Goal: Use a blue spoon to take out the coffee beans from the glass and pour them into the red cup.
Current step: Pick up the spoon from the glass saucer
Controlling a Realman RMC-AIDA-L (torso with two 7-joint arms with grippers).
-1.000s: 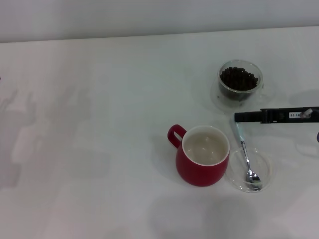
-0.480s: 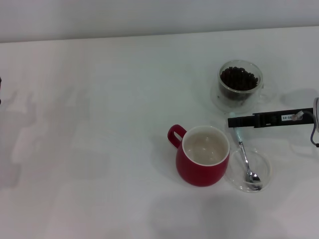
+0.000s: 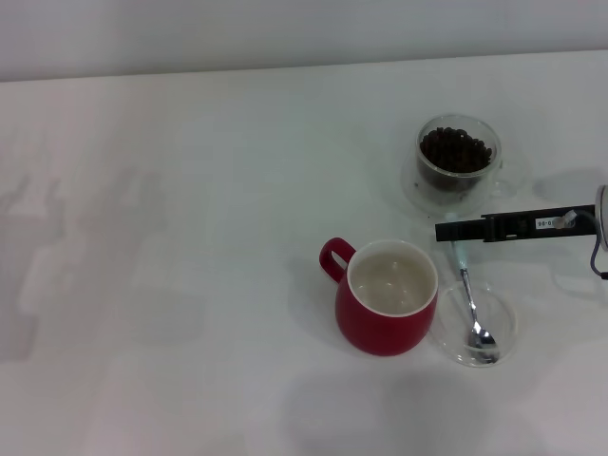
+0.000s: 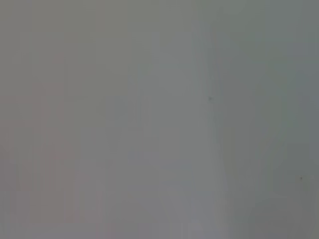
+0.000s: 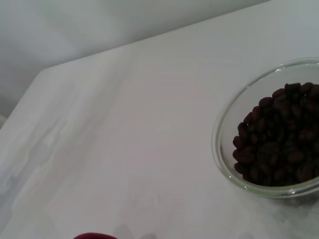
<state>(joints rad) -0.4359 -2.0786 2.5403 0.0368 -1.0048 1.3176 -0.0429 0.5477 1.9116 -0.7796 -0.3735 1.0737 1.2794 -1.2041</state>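
Barely shifted since half a second ago, the right gripper (image 3: 445, 231) is at the handle of the pale-blue-handled metal spoon (image 3: 471, 301); finger state can't be told.
Dark oval beans (image 5: 276, 139) fill the clear glass cup (image 3: 457, 159); the squat red mug (image 3: 385, 297) shows a cream inside.

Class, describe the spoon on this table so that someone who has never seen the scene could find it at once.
Start at the squat red mug near the white table's front. Just to its right sits a flat clear round dish. The small teaspoon with a shiny metal bowl and pale blue handle rests in it, the only metal thing there.
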